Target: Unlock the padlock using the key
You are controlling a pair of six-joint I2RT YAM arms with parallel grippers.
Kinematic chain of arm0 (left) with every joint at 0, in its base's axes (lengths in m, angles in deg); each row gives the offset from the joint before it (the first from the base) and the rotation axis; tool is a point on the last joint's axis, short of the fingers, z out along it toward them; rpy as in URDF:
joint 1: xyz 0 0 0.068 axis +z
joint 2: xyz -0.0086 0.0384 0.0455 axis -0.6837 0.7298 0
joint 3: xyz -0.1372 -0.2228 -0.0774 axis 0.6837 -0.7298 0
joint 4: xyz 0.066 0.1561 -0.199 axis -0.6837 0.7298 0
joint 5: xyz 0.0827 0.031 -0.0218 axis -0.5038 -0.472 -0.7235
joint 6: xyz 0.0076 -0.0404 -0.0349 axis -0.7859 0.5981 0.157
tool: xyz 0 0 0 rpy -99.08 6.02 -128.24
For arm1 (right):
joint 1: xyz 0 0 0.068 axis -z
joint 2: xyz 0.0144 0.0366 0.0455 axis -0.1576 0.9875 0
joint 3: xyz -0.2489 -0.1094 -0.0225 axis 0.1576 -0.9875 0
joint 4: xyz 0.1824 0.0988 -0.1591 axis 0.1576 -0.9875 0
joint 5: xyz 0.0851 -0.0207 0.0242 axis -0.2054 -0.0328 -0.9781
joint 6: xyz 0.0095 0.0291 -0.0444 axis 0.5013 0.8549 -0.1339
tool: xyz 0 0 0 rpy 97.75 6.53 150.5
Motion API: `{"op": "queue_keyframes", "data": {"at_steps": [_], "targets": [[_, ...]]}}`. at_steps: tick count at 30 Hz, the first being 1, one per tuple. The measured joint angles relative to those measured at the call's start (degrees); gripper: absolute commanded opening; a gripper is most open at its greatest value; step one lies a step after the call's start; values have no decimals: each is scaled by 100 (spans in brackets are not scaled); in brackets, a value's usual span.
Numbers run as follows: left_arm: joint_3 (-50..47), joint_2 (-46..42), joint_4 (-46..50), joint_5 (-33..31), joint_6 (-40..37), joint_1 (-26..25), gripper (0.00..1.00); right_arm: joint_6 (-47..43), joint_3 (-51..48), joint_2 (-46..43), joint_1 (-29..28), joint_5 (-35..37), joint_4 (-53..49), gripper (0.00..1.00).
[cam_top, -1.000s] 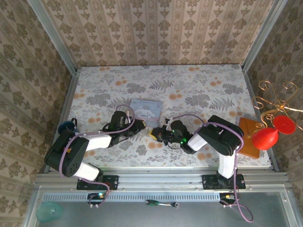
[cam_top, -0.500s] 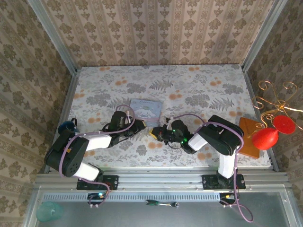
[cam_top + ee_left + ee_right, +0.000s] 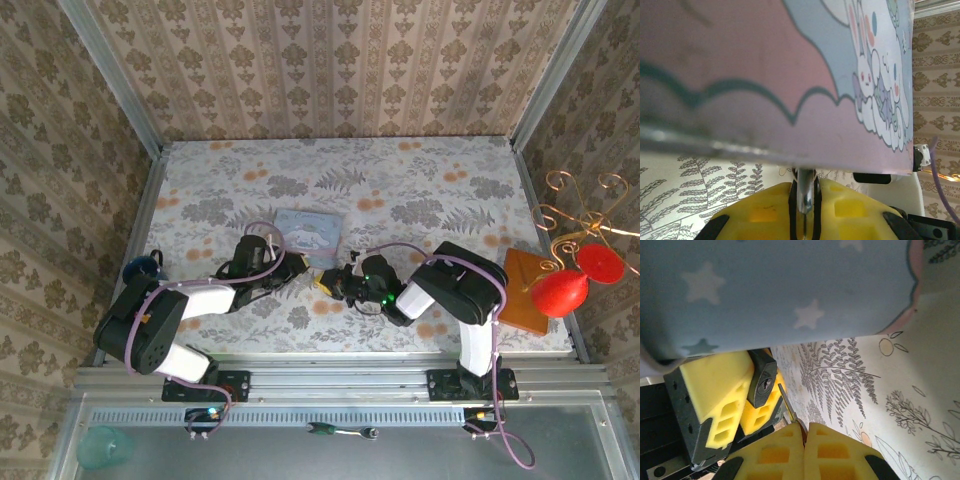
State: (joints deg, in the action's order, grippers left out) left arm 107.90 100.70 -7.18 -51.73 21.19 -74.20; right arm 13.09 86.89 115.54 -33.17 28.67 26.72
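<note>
Two grippers sit almost where they were a second ago; only the right gripper (image 3: 805, 432) has crept slightly toward the left gripper (image 3: 804, 196). I see the left clamped on the padlock (image 3: 762, 380), just under the tin (image 3: 308, 233). The right pinches the key (image 3: 788, 406), tip just beside the keyhole, not in. I judge insertion comes next.

The pastel cartoon tin (image 3: 310, 232) lies near the middle of the floral-cloth table (image 3: 430, 190), just behind the left gripper (image 3: 302, 264) with the black squarish padlock (image 3: 762, 381) in it and, to its right, the right gripper (image 3: 324, 281) with the thin metal key (image 3: 788, 407).
</note>
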Motion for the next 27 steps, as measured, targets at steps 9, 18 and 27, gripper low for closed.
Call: {"op": "queue_keyframes", "data": {"at_steps": [9, 18, 27], "targets": [[-13, 0, -31, 17, 0, 0, 8, 2, 0, 11, 11, 0, 164, 0], [-28, 0, -48, 24, 0, 4, 8, 2, -2, 11, 11, 0, 192, 0], [-28, 0, -63, 63, 39, 4, 8, 2, -35, 11, 20, 0, 291, 0]]}}
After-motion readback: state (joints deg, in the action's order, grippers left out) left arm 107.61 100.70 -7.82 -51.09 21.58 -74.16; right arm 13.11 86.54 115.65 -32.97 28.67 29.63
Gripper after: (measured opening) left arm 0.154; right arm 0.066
